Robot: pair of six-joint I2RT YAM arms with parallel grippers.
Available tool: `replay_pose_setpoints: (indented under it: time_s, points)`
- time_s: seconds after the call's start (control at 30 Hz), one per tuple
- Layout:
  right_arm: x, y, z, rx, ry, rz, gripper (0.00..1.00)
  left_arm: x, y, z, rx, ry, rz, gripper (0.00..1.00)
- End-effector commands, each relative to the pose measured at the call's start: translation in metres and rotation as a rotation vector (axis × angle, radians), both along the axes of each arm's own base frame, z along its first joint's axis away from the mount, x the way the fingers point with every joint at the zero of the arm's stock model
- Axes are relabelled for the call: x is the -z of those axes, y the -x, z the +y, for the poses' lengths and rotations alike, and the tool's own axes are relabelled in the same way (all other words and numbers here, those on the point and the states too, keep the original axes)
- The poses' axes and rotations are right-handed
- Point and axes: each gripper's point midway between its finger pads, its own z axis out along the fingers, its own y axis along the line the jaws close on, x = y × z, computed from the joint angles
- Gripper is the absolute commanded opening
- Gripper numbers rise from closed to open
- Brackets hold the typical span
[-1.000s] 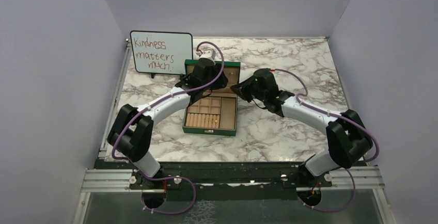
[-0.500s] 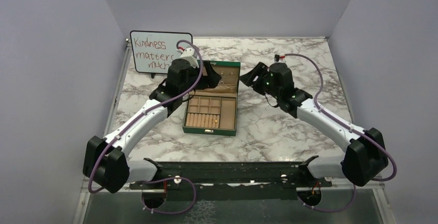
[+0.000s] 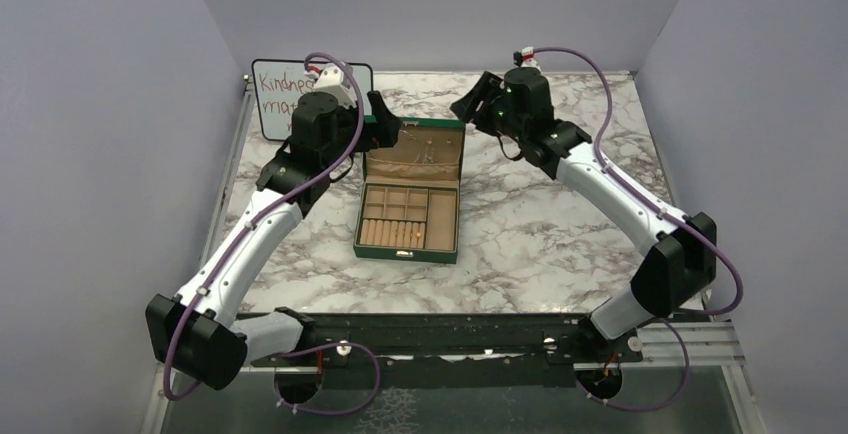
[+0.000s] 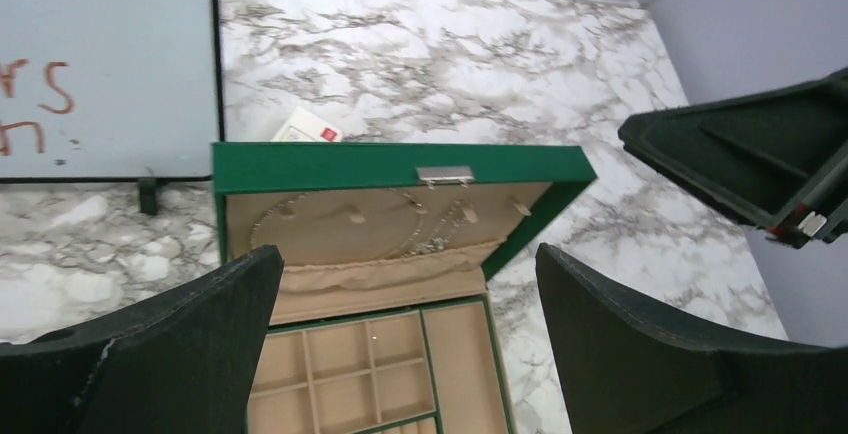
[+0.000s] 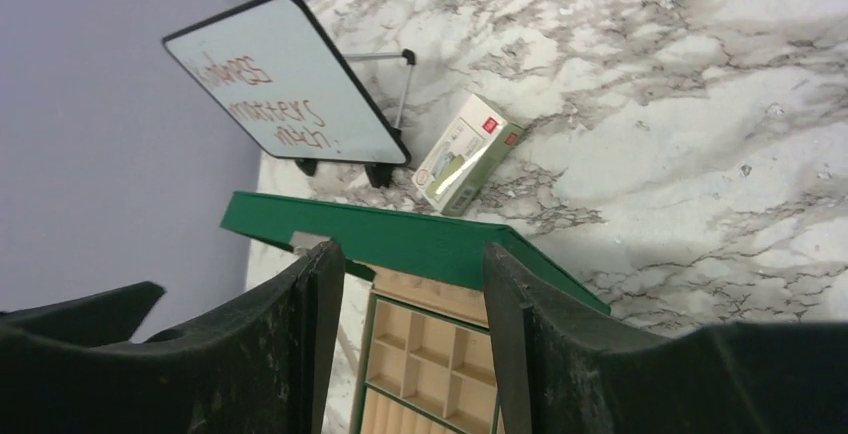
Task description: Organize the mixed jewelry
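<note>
Left jaws: wide open, nothing in them. Right jaws: also spread, narrower, empty.

What your next move turns on:
- In the left wrist view the left jaws frame the tan lining of the lid (image 4: 400, 164) square-on. The silver chains (image 4: 436, 242) hang on its pegs, between the two fingers and just beyond the tips.
- The chains' long run goes side to side along the lid's width, with a bunched drop right of centre, under the clasp.
- The right jaws sit off the lid's far right corner. That wrist view shows the lid's green top edge and a slice of the tray (image 5: 425, 349), so the lid stands between them and the chains.
- My call: the left arm is nearer and better lined up. Come in from the lining side and close across the chain, not along it.

Elsewhere:
- The green box (image 3: 405, 252) sits mid-bench, lid upright. One small gold piece (image 3: 414, 238) looks lodged in the front row, nearer you than either jaws.
- Specks on the bench (image 5: 650, 44) near the carton (image 5: 468, 152), e.g. (image 5: 770, 109), are too small to call as jewelry.
</note>
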Motion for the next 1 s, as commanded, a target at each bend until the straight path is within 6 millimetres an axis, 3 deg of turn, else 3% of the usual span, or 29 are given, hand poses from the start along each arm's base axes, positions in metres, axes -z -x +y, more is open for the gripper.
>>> replay_pose_setpoints:
  time_s: [0.0, 0.13, 0.43, 0.73, 0.97]
  points:
    - [0.031, -0.009, -0.010, 0.053, 0.099, 0.103, 0.56, 0.005, -0.020, 0.031, -0.155, -0.049, 0.046, 0.98]
    - [0.043, -0.010, -0.008, 0.039, 0.133, 0.134, 0.55, 0.012, -0.031, 0.036, -0.177, -0.055, 0.074, 0.98]
    - [0.071, 0.013, 0.008, -0.118, 0.136, 0.224, 0.38, 0.028, -0.040, 0.043, -0.173, -0.052, 0.126, 0.98]
    - [0.090, 0.060, 0.022, -0.313, 0.069, 0.302, 0.31, 0.031, -0.022, 0.049, -0.157, -0.084, 0.163, 0.96]
    - [0.110, 0.097, 0.012, -0.395, 0.091, 0.344, 0.29, 0.014, 0.006, 0.061, -0.180, -0.077, 0.140, 0.95]
